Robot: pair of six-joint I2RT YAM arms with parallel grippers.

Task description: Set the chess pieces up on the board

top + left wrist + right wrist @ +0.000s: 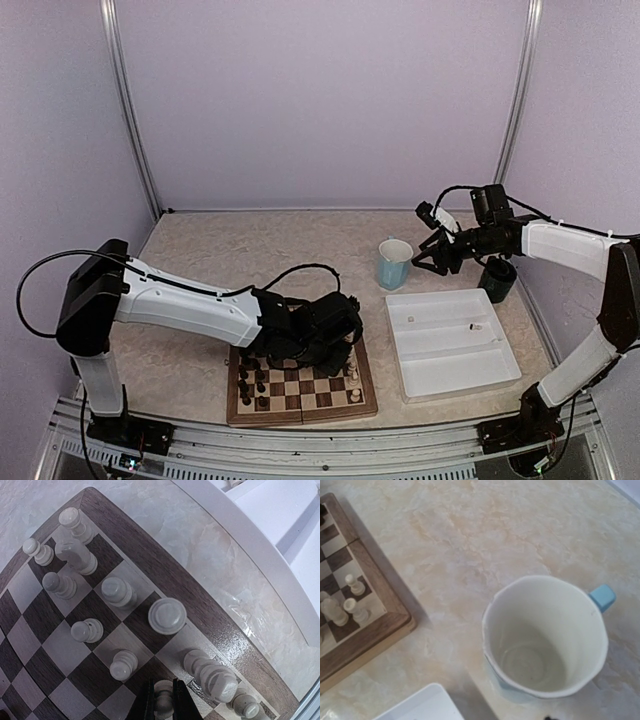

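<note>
Many white pieces (118, 591) stand packed on the right side of the board (300, 416), with dark pieces (250, 380) on its left. The left claw (162, 707) is low among the white ones and closed on one of them. This held piece (164, 689) is over a square in the second row in from the border; whether its base touches the board I cannot tell. Crowding is the main risk: a tall piece (212, 677) stands just beside the fingers, so opening wide or lifting at a slant could knock it over and topple its neighbours. Letting go before the base sits flat could leave the held piece tilted or straddling two squares. Further right, the tray (450, 350) holds a couple of loose pieces (476, 324), tiny and easy to pinch off-centre. Beyond it the right claw (428, 258) hangs open and empty near the mug (545, 635); a careless descent could tip the mug on the surface (470, 530).
</note>
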